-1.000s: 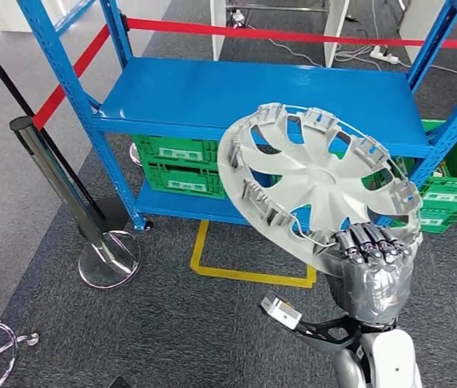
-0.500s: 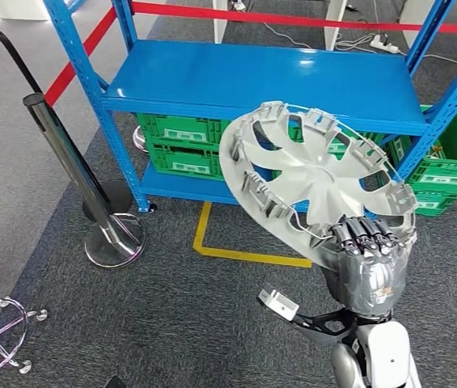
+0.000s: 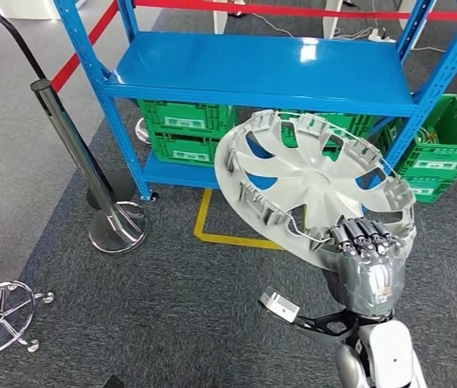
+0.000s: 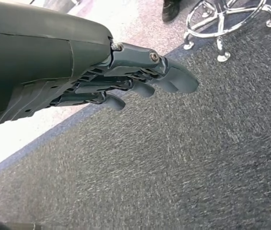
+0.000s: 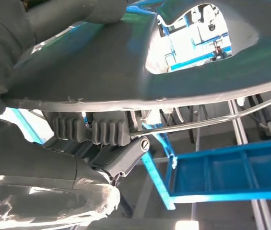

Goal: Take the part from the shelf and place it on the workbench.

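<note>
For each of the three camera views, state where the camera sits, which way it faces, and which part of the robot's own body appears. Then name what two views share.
Head view: high on the body, facing forward and down at the blue shelf; right hand holding the hubcap.
Left wrist view: behind the left hand, looking at carpet.
Right wrist view: behind the right hand, under the hubcap's rim.
Shared: head and right wrist views both show hubcap and shelf.

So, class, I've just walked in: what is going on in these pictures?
The right robot hand grips a large grey wheel cover by its rim and holds it up, tilted, in front of the blue shelf, so the part is already off the shelf. Green crates sit on the shelf's lower level. The left robot hand holds nothing and hangs over grey carpet. The cover has not yet been set down anywhere.
</note>
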{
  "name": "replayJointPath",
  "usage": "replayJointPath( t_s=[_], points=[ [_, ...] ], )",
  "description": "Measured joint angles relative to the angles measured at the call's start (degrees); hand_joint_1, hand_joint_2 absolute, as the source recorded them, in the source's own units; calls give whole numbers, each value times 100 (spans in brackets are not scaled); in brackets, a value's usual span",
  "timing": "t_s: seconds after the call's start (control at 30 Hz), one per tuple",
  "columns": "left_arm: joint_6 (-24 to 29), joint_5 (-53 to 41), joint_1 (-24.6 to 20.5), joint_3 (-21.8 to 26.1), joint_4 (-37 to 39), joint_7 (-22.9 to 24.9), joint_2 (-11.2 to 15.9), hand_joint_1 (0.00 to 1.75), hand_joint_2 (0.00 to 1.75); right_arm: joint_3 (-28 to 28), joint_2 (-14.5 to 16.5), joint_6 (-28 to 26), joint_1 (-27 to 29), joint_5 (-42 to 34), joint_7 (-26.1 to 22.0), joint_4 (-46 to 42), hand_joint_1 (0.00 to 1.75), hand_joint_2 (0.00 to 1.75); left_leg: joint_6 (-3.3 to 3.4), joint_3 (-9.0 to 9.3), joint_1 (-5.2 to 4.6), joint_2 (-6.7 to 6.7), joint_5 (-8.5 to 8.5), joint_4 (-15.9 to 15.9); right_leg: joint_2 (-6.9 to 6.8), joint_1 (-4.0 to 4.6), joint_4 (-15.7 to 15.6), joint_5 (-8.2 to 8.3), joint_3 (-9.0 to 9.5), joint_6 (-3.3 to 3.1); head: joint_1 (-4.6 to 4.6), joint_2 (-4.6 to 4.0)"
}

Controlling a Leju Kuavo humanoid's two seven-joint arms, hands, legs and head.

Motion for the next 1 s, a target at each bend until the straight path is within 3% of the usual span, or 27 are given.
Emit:
replayJointPath(
  t_s=[0.07,0.13,0.17,0.2,0.23,0.3,0.37,0.43,0.5,0.53,0.6,0.67,0.7,0.73,0.77,0.8,0.87,0.9,0.93,1.0],
  points=[
    [-1,-3,3,18,0,0,6,0,175,10,-9,-2,-12,0,22,9,175,175,-62,-144,19,-10,-457,412,-19,-11,1,111,-123,-113,-24,0],
    [-2,-5,2,34,0,-1,1,0,175,16,-16,-4,-16,0,43,25,175,175,-97,-320,34,-11,-998,1175,-25,10,18,224,-276,-161,-41,0],
    [-2,-5,1,41,0,-1,0,0,175,18,-19,-4,-16,0,48,33,175,175,-98,-355,37,-11,-1116,1477,-27,22,32,277,-355,-169,-41,0],
    [-2,-5,0,45,0,-1,0,0,175,19,-21,-5,-16,0,50,41,175,175,-87,-316,37,-12,-1106,1626,-27,37,49,327,-438,-172,-43,0],
    [-2,-6,-2,48,0,-1,1,0,175,20,-23,-7,-16,0,53,46,175,175,-60,-176,33,-12,-985,1561,-23,54,68,374,-519,-171,-44,0],
    [-2,-7,-14,51,-2,-2,6,0,175,24,-26,-10,-17,0,53,54,175,175,55,353,2,-22,-720,920,-15,82,95,464,-648,-167,-41,0],
    [-1,-8,-37,53,-10,-7,17,0,175,26,-29,-13,-26,0,54,58,175,175,165,870,-47,-38,-703,137,-19,93,100,561,-719,-137,-36,0],
    [0,-8,-46,58,-15,-12,26,0,175,27,-31,-15,-41,0,57,62,175,175,191,1028,-94,-47,-729,-197,-32,70,71,678,-760,-80,-40,0],
    [-1,-8,-36,65,-15,-14,22,0,175,28,-36,-15,-46,0,59,68,175,175,204,956,-95,-33,-597,-273,-26,52,36,735,-801,-16,-42,0],
    [-1,-9,-34,67,-16,-14,21,0,175,29,-42,-15,-45,0,60,73,175,175,222,902,-80,-21,-515,-308,-15,52,73,639,-839,17,-40,0],
    [-3,-11,-38,70,-17,-15,18,0,175,29,-62,-16,-48,0,59,87,175,175,249,756,-51,4,-361,-336,-2,44,470,131,-974,70,-23,0],
    [-4,-14,-38,71,-17,-16,11,0,175,30,-78,-16,-54,0,58,106,175,175,258,553,-52,9,-226,-304,-4,30,1232,-387,-1117,108,-9,0],
    [-4,-14,-37,71,-17,-16,6,0,175,31,-86,-16,-53,-1,57,118,175,175,252,445,-51,15,-156,-284,-3,24,1540,-458,-1123,122,-8,0],
    [-4,-14,-37,71,-17,-16,1,0,175,31,-93,-15,-53,-1,57,130,175,175,242,340,-49,21,-89,-264,-4,17,1670,-383,-1051,136,-8,0],
    [-5,-14,-37,71,-17,-17,-3,0,175,31,-100,-15,-55,-1,58,138,175,175,227,238,-44,25,-26,-241,-4,9,1606,-220,-893,148,-8,0],
    [-9,-14,-38,71,-17,-19,-7,0,175,31,-105,-15,-58,-1,59,143,175,175,205,145,-36,26,33,-211,-5,-1,1345,-61,-635,161,-9,0],
    [-15,-15,-38,70,-20,-23,-8,0,175,35,-110,-15,-78,0,60,144,175,175,147,-19,-39,22,144,-133,0,-4,493,-74,5,159,-8,0],
    [-17,-16,-37,72,-22,-28,-6,0,175,38,-111,-14,-84,0,60,146,175,175,121,-73,-44,18,211,-102,6,2,156,-151,204,138,-9,0],
    [-17,-16,-36,73,-24,-32,-4,0,175,41,-113,-14,-87,0,62,149,175,175,100,-112,-48,17,275,-87,14,16,-36,-234,294,107,-9,0],
    [-17,-17,-30,78,-24,-39,3,0,175,43,-117,-13,-85,0,69,156,175,175,54,-151,-33,8,360,-82,11,25,-43,-192,194,13,-7,0]
  ],
)
